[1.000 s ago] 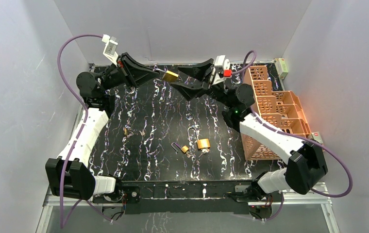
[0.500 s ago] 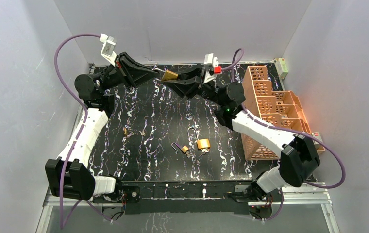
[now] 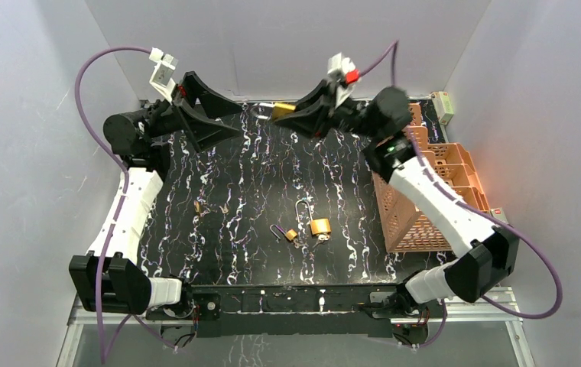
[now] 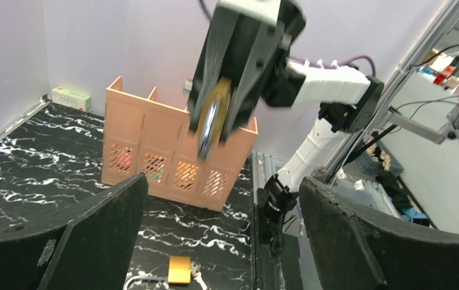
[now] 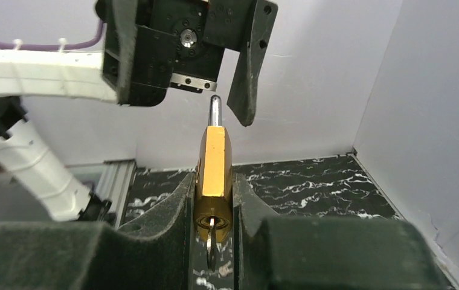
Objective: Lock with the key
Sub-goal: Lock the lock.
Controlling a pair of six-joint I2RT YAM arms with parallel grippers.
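Padlock (image 5: pixel 214 172) first: it hangs in the air over the far edge of the table (image 3: pixel 257 183), clamped across its brass body by my right gripper (image 5: pixel 214 188). In the right wrist view the body stands edge-on. Its shackle (image 5: pixel 215 112) points away from me towards the other arm. A thin metal piece sits in the keyway at the near end; I take it for the key (image 5: pixel 210 243), though only its edge shows.

My left gripper (image 3: pixel 235 118) faces the lock from just beside it. Its fingers are spread wide and hold nothing. From its own wrist camera I see the lock between the right arm's fingers, above a peach crate (image 4: pixel 173 157).

So the fetching and presenting look done, and the key seems to be in place. What is left, as I judge it, is the locking itself: seating the shackle and turning the key. With the lock edge-on in both wrist views, I cannot tell whether the shackle is already home. The left claw has just let go of the lock, handing it to the right.

A second padlock (image 3: pixel 319 226) with its shackle raised and a smaller lock (image 3: pixel 291 235) lie on the table nearer the arm bases, well apart from both claws.
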